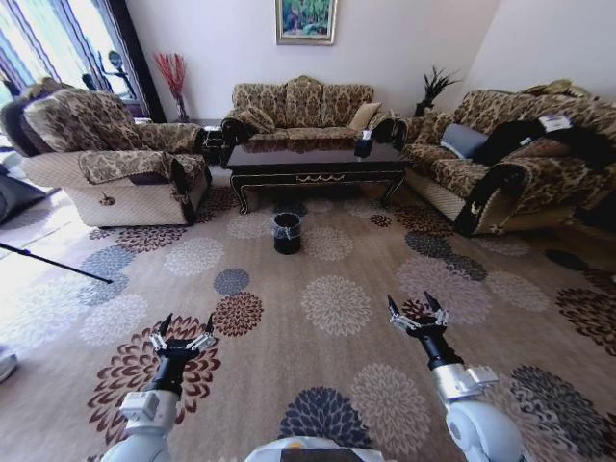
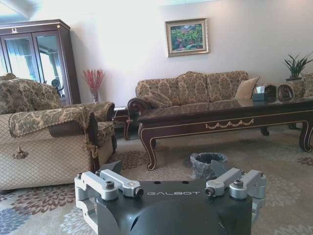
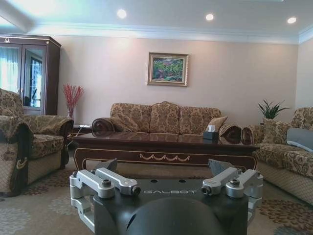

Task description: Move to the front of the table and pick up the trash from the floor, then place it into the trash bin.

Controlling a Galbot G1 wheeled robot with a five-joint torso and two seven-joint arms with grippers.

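From the head camera I have the table (image 1: 316,159) as my anchor: it stands well ahead of me, across a broad stretch of flowered carpet (image 1: 337,306), with the long sofa (image 1: 303,104) right behind it. Left of the table sits a patterned armchair (image 1: 111,154), and a thin dark rod (image 1: 53,262) slants over the floor farther left.

My left gripper (image 1: 183,327) hovers over the carpet well short of the table, on the armchair's side, with its two fingers spread wide and nothing between them. In the left wrist view the same gripper (image 2: 171,188) points at the table (image 2: 220,117), fingers apart.

The trash bin (image 1: 286,232) stands on the carpet just in front of the table, slightly left of its middle, clear liner folded over the rim; the left wrist camera catches it (image 2: 208,164) below the table's front edge. A small dark box (image 1: 363,144) rests on the tabletop toward its right end.

My right gripper (image 1: 416,313) hangs over the carpet, also far from the table, fingers wide and empty; its wrist view (image 3: 166,188) faces the table (image 3: 166,147) head-on. A second sofa (image 1: 510,154) is right of the table.

I cannot pick out any trash on the floor.
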